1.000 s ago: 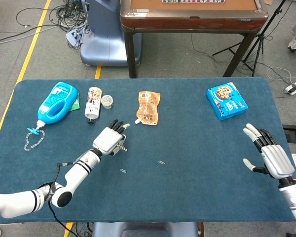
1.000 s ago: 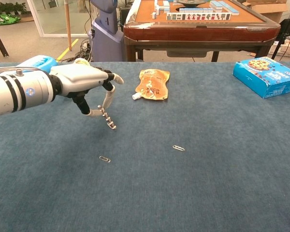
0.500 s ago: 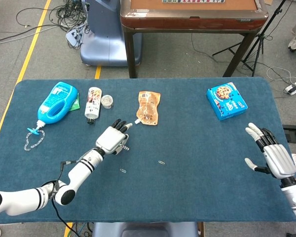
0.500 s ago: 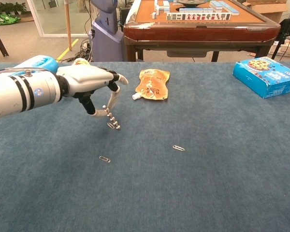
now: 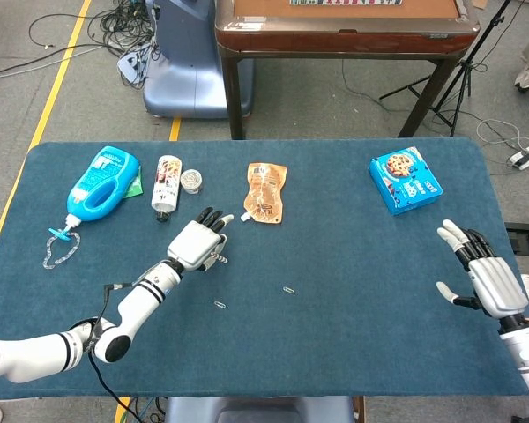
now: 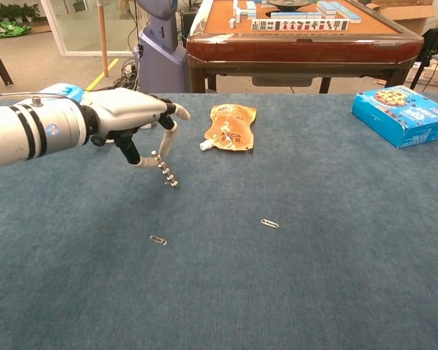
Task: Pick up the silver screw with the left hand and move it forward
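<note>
Left hand (image 6: 135, 117) is pinching the silver screw (image 6: 166, 172) clear of the table (image 6: 314, 277), so I'm judging pickup done; carrying forward and release remain.

**Surfaces on the table**

The table (image 6: 336, 277) wears matt blue cloth with a fine nap. The screw (image 6: 167, 174) is shiny metal, as are the clips (image 6: 269, 223). The left hand (image 6: 135, 117) is glossy white plastic. The pouch (image 6: 230, 125) is shiny film, the box (image 6: 403, 114) printed card.
</note>
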